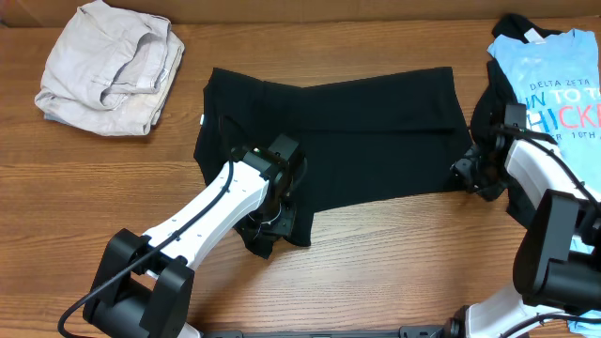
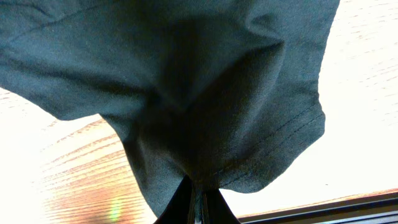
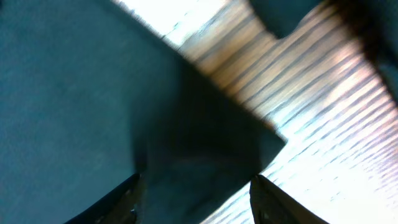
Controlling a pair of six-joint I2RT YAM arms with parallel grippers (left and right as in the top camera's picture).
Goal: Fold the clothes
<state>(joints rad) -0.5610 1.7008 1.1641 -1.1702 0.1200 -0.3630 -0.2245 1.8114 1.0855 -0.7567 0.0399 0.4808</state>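
Black cotton takes up the middle of the desk (image 1: 394, 268): one black T-shirt (image 1: 347, 131) spread nearly flat, its body reaching from the left jaws across to the right jaws.

The left arm (image 1: 225, 197) has its jaws pressed shut on a pinch of the shirt's lower corner. In the left wrist view the cloth bunches right at their tips and hangs out ahead of them, lifted off the wood. The right arm (image 1: 540, 174) is at the opposite edge. Its jaws stand well apart, with a dark corner of the shirt lying between them and not visibly clamped, though that view is blurred.

By my reading, the step in hand is taking hold of both ends of the near edge before the first fold. Next, the right jaws need to close on their corner. Then both arms should lift together and carry the edge away from themselves, over the body of the shirt, keeping it taut so it lands without creases.

Counted:
- Black T-shirt: one.
- Beige garment (image 1: 113, 66): one, crumpled, far beyond the left jaws.
- Light blue printed shirt (image 1: 549, 84): one, just past the right jaws. Dark cloth shows around it; I cannot tell whether that is a separate piece.
- Arms: two.
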